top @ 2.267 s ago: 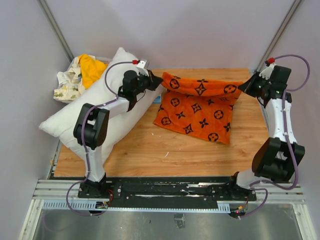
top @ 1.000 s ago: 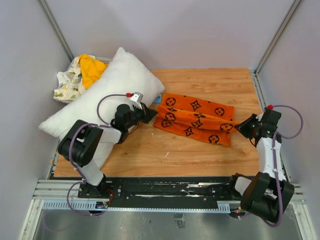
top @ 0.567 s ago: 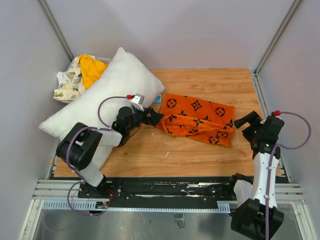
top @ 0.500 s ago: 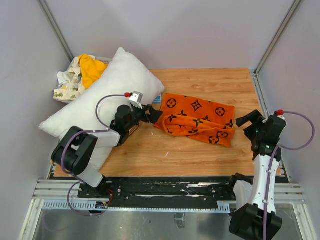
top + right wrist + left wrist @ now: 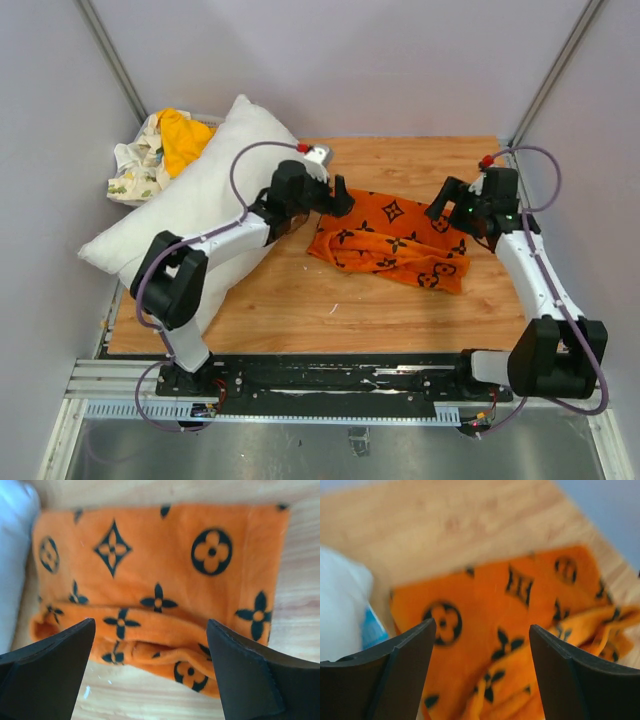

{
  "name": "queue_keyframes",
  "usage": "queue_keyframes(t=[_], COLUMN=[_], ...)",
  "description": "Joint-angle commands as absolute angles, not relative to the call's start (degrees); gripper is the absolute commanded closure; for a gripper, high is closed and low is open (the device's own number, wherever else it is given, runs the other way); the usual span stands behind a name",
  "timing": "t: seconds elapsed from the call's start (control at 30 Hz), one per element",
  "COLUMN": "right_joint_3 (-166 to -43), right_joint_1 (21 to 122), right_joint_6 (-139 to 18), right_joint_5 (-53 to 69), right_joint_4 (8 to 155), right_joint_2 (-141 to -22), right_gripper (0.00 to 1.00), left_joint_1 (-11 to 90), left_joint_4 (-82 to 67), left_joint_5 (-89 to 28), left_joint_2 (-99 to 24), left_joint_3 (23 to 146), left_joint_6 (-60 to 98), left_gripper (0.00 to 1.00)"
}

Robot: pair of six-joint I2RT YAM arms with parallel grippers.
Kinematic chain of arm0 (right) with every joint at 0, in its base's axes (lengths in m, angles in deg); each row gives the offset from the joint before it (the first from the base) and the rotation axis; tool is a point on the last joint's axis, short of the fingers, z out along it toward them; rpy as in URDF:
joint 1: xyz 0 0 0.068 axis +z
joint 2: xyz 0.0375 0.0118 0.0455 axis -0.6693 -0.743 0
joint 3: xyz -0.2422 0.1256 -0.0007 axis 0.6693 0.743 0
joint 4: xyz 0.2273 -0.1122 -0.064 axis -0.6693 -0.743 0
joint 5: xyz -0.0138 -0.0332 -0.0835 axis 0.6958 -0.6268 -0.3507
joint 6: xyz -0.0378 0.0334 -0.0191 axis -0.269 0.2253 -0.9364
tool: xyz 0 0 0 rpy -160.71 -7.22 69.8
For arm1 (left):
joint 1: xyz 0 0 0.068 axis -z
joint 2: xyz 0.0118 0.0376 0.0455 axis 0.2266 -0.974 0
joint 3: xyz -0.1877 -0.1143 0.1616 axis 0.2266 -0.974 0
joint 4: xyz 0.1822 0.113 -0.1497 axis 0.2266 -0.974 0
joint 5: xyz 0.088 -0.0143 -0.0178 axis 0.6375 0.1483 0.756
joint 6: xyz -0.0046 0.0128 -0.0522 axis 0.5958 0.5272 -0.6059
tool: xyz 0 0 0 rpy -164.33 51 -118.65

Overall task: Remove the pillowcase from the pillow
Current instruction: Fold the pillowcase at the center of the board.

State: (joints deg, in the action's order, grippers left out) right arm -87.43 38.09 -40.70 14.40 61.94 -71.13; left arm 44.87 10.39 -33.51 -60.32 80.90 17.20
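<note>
The orange pillowcase with black motifs lies loosely folded on the wooden table, free of the pillow. The plump white pillow lies diagonally at the left, one corner next to the pillowcase's left end. My left gripper hovers open over that left end, and the left wrist view shows the pillowcase below its empty fingers, with the pillow at the left. My right gripper hovers open above the right end. The right wrist view shows the pillowcase lying partly bunched in folds under it.
A yellow-orange cloth and a white printed cloth are heaped at the back left behind the pillow. Walls close in the table at the back and both sides. A metal rail carries the arm bases in front.
Both grippers have opened and let go of the pillowcase ends. Both arms have swung up and toward the back, and now hover over the cloth, which has settled on the table.
</note>
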Motion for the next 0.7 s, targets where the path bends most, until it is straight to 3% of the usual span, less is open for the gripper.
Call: queue_keyframes(t=[0.0, 0.43, 0.53, 0.67], right_joint_3=[-84.7, -90.49, -88.53, -81.58], right_joint_1=[42.38, 48.3, 48.77, 49.41], right_joint_6=[-47.91, -52.69, -52.68, -52.37], right_joint_5=[11.9, 13.36, 15.59, 17.86], right_joint_4=[57.31, 56.42, 55.05, 53.7], right_joint_2=[-74.29, -91.69, -91.4, -84.31], right_gripper=[0.07, 0.14, 0.21, 0.2], left_joint_1=[48.65, 49.05, 49.05, 49.05], left_joint_4=[-1.49, -4.68, -6.5, -8.48], left_joint_5=[-30.67, -27.29, -24.93, -23.14], left_joint_2=[-62.52, -66.38, -63.41, -58.3], left_joint_3=[76.4, 70.89, 68.48, 64.74], left_joint_6=[21.63, 23.08, 23.56, 22.84], left_gripper=[0.17, 0.17, 0.17, 0.14])
